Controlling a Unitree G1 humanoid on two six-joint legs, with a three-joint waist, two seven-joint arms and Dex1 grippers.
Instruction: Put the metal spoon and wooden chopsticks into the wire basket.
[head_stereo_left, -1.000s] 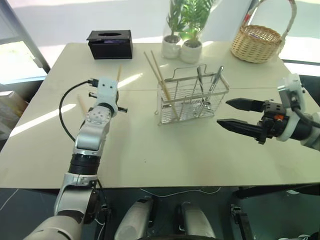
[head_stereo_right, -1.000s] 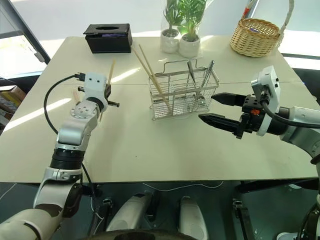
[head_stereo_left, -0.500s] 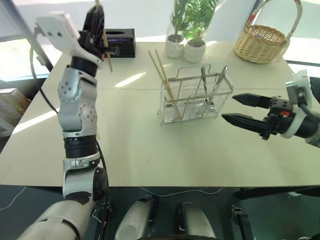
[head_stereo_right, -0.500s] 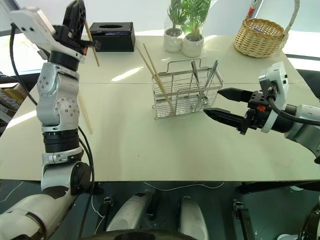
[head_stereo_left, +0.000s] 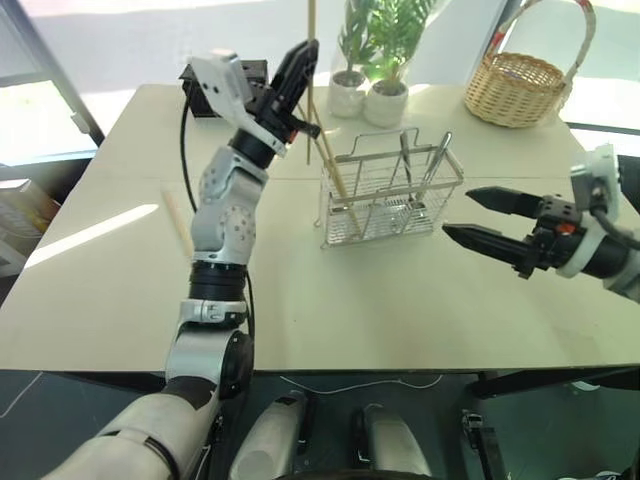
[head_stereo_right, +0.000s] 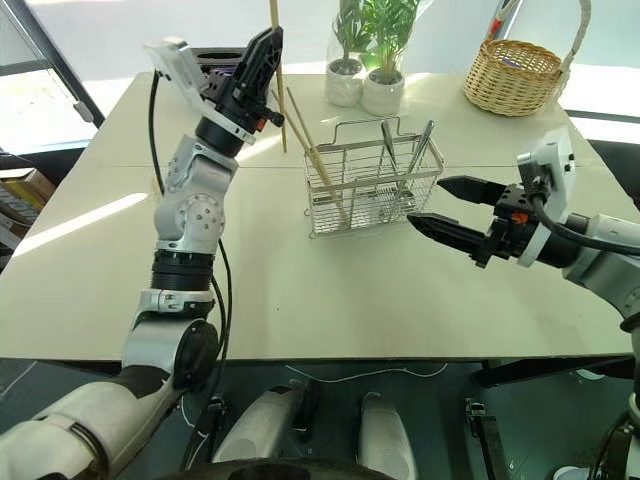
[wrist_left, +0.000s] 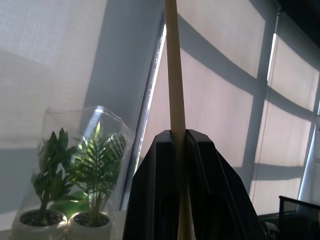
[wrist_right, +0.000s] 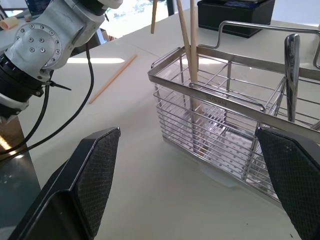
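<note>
My left gripper (head_stereo_left: 300, 68) is raised above the table, just left of the wire basket (head_stereo_left: 390, 195), and is shut on one wooden chopstick (head_stereo_left: 311, 40). That chopstick stands upright, its lower end near the basket's left end. The left wrist view shows the chopstick (wrist_left: 172, 90) pinched between the black fingers (wrist_left: 150, 190). Two more chopsticks (head_stereo_left: 326, 150) lean in the basket's left compartment. Another one (head_stereo_left: 177, 222) lies flat on the table at the left. Two shiny metal handles (head_stereo_left: 405, 160) stand in the right compartment; I cannot tell whether one is the metal spoon. My right gripper (head_stereo_left: 458, 212) is open, right of the basket.
At the table's far side a black tissue box (head_stereo_left: 205, 90) sits behind my left arm. Two small potted plants (head_stereo_left: 370, 95) stand behind the wire basket. A woven wicker basket (head_stereo_left: 515, 85) with a hoop handle is at the far right corner.
My left arm has swung from the table's left side to just beside the wire basket, and its chopstick now stands upright. The right gripper has kept still and open.
</note>
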